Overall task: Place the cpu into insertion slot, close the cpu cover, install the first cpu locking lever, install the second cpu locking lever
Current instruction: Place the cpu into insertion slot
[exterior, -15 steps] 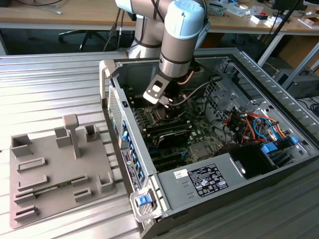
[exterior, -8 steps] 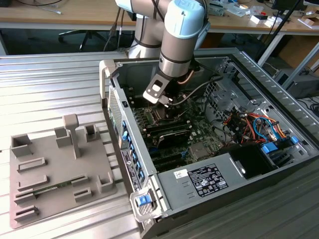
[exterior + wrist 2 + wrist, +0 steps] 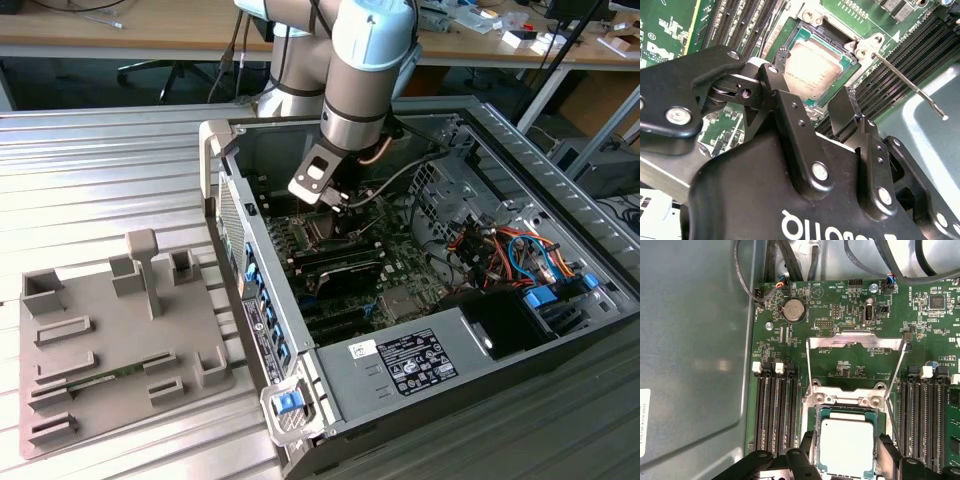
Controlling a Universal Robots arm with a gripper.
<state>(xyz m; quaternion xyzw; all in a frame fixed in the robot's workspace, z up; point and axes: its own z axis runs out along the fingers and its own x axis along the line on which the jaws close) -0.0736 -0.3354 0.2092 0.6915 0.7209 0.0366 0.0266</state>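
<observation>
So, in the exterior view the arm reaches down into the open computer case [image 3: 345, 405]. In the first wrist view the gripper [image 3: 846, 442] hangs low over the green board [image 3: 840, 315]. Its jaws are open, with one finger on each side of the cpu [image 3: 846, 447]. The cpu lies flat in its slot, shiny side up. The cpu cover [image 3: 855, 341] is flipped back, away from the slot. In the second wrist view a thin metal lever [image 3: 905, 80] sticks out beside the slot.

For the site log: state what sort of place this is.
Probably a robotics lab: an opened computer case lies on a slatted metal bench, a robot arm reaches into it, cluttered desks behind.
</observation>
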